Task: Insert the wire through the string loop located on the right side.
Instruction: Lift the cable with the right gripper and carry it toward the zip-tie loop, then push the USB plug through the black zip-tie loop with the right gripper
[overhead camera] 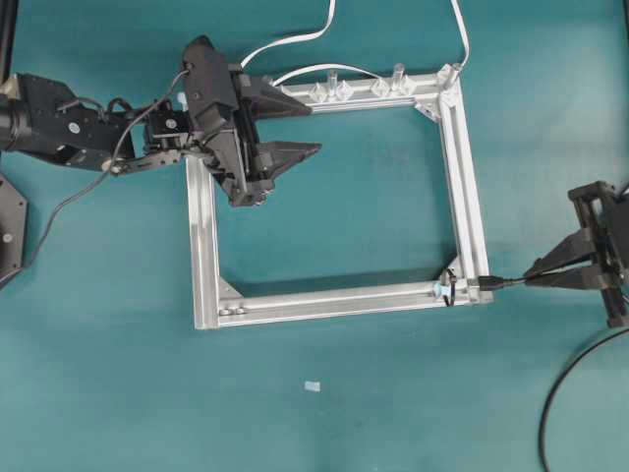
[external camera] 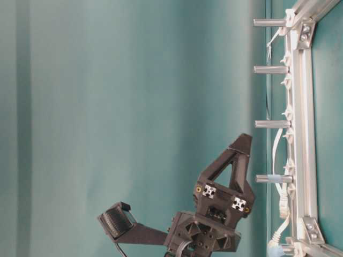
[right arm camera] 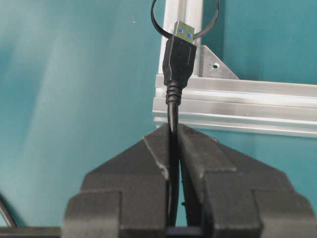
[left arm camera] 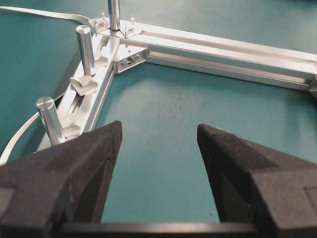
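My right gripper [right arm camera: 174,130] is shut on the wire [right arm camera: 178,57], a black cable ending in a USB plug. The plug points over the corner of the aluminium frame [right arm camera: 233,96], and its metal tip meets the near strand of the string loop [right arm camera: 154,22]. I cannot tell whether the tip is inside the loop. From overhead, the right gripper [overhead camera: 536,274] holds the wire [overhead camera: 490,283] just right of the string loop [overhead camera: 449,287] at the frame's lower right corner. My left gripper [overhead camera: 314,129] hovers open and empty over the frame's upper left corner, also seen as the left gripper [left arm camera: 158,131].
The square frame [overhead camera: 206,246] lies on the teal table. Several upright metal posts [left arm camera: 85,42] and clear clips [overhead camera: 339,91] line its far bar. White cables [overhead camera: 295,39] run off behind it. The wire's slack [overhead camera: 560,393] curls at the lower right.
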Controlling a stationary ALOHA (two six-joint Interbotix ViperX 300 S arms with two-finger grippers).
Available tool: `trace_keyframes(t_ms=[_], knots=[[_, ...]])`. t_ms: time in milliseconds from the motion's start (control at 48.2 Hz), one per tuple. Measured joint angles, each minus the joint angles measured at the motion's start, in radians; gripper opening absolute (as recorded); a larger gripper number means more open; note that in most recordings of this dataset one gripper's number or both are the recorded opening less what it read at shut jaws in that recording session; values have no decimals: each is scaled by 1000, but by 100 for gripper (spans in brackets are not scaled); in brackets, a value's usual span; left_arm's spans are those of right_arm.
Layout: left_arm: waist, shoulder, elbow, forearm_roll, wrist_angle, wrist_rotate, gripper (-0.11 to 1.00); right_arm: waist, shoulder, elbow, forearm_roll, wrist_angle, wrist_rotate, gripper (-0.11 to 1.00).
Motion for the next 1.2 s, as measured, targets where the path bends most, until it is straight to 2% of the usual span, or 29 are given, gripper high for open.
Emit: trace_keyframes(t_ms=[1202], knots=[[0, 0, 0, 0, 8, 0, 65, 0, 21, 0, 0, 0, 0, 7]])
